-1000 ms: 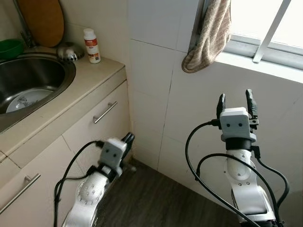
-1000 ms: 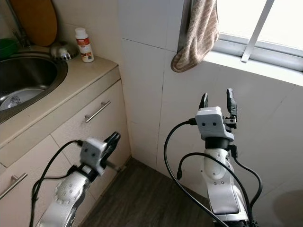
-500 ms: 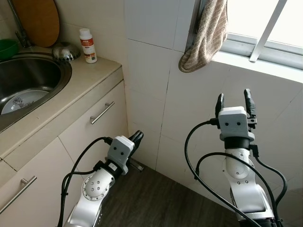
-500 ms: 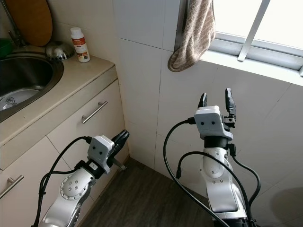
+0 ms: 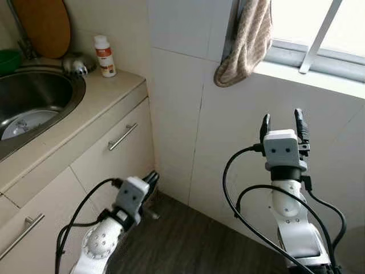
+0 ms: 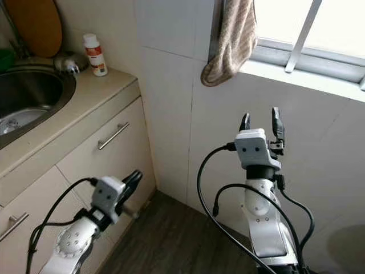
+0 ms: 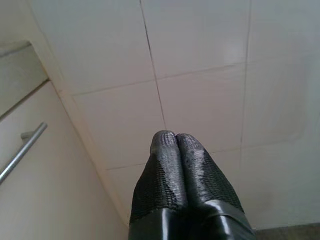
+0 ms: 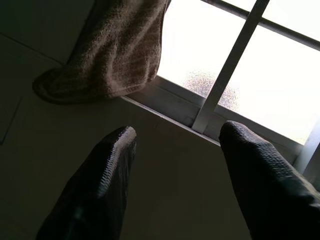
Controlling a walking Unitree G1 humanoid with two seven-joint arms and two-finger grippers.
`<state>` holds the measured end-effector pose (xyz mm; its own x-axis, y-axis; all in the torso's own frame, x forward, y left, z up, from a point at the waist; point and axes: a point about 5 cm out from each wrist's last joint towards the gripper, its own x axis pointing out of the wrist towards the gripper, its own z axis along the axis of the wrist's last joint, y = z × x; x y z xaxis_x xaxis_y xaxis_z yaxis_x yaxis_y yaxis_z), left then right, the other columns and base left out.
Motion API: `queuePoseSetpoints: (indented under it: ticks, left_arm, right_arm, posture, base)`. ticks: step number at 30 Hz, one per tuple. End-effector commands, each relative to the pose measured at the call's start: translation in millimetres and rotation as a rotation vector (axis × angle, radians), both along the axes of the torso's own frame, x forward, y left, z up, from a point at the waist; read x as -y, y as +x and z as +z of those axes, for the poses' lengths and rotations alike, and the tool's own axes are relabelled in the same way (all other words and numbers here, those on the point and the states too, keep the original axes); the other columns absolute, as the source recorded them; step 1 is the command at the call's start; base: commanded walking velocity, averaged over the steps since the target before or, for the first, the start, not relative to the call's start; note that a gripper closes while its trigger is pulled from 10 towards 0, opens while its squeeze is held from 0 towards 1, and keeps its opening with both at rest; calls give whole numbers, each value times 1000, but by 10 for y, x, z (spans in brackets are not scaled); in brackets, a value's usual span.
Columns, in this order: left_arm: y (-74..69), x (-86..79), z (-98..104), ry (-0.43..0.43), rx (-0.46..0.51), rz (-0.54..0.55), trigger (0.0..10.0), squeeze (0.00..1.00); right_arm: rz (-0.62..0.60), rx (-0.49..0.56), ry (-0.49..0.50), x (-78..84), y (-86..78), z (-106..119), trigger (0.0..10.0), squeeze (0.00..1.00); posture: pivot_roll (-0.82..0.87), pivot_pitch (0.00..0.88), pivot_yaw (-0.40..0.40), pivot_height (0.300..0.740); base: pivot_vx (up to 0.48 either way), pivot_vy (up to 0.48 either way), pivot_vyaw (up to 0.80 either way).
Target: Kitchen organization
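Observation:
My right gripper (image 5: pixel 281 122) is raised in front of the white tiled wall below the window sill, open and empty. A brown towel (image 5: pixel 247 41) hangs from the window frame, up and to the left of it; the right wrist view has the towel (image 8: pixel 112 55) beyond the fingertips. My left gripper (image 5: pixel 153 177) is low, near the corner where the cabinet meets the wall, shut with nothing in it; its fingers (image 7: pixel 176 170) press together in the left wrist view. On the counter's back stands a white bottle (image 5: pixel 104 56) with a red label.
A steel sink (image 5: pixel 34 100) holding a plate is set in the beige counter (image 5: pixel 97 100) at left, with a small steel bowl (image 5: pixel 78 64), green bowl (image 5: pixel 10 60) and wooden board (image 5: pixel 41 25) behind it. Drawers with bar handles (image 5: pixel 123 137) front the cabinet. Dark wood floor (image 5: pixel 188 240) lies below.
My left arm has dropped lower and back toward me after rising half a second ago. The right arm holds still. The camera has shifted slightly.

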<state>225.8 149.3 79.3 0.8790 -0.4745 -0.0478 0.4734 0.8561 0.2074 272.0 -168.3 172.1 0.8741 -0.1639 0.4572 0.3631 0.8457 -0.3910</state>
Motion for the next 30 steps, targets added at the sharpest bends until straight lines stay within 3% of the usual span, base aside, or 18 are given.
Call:
queuePoseSetpoints:
  ticks: [1,6,7,13,16,17,18,20,23,26,28,30]
  left_arm:
    - [59,71,41,-18,18,-25,10000,0]
    - [199,159,120,-8,51,-41,10000,0]
    - [297,197,187,0,73,-30,10000,0]
    - [552,363,387,38,108,-24,10000,0]
    - [630,394,560,8,94,-24,10000,0]
    - [649,424,644,-47,79,-29,10000,0]
    - [643,531,789,-175,49,-72,10000,0]
    - [612,604,805,-192,40,-111,10000,0]
    - [539,690,682,-180,-4,-155,10000,0]
    - [447,644,292,-21,-85,-149,10000,0]
    - [462,570,241,9,-100,-132,10000,0]
    - [418,519,186,98,-65,-157,10000,0]
  right_arm:
    - [-8,7,6,5,-6,8,10000,0]
    - [6,14,3,-46,16,27,10000,0]
    - [2,14,4,-31,25,31,10000,0]
    - [0,18,3,-41,23,36,10000,0]
    - [-5,20,2,-22,-1,42,10000,0]
    - [-8,17,2,-9,-3,36,10000,0]
    - [-10,14,2,1,3,26,10000,0]
    - [-9,15,2,-6,8,29,10000,0]
    - [-3,18,4,-33,19,38,10000,0]
    - [4,17,3,-60,20,39,10000,0]
    - [4,15,2,-52,14,37,10000,0]
    - [1,8,2,-36,7,16,10000,0]
  posture:
    - [108,0,-40,740]
    - [98,0,-43,740]
    - [95,0,-42,740]
    - [89,0,-36,740]
    - [82,0,-37,740]
    - [84,0,-38,740]
    - [90,0,-37,740]
    - [90,0,-38,740]
    - [89,0,-36,740]
    - [78,0,-37,740]
    - [83,0,-37,740]
    - [86,0,-37,740]
  base:
    - [0,0,0]
    - [0,0,0]
    - [0,0,0]
    - [0,0,0]
    - [0,0,0]
    - [0,0,0]
    - [0,0,0]
    - [0,0,0]
    - [0,0,0]
    - [0,0,0]
    - [0,0,0]
    - [0,0,0]
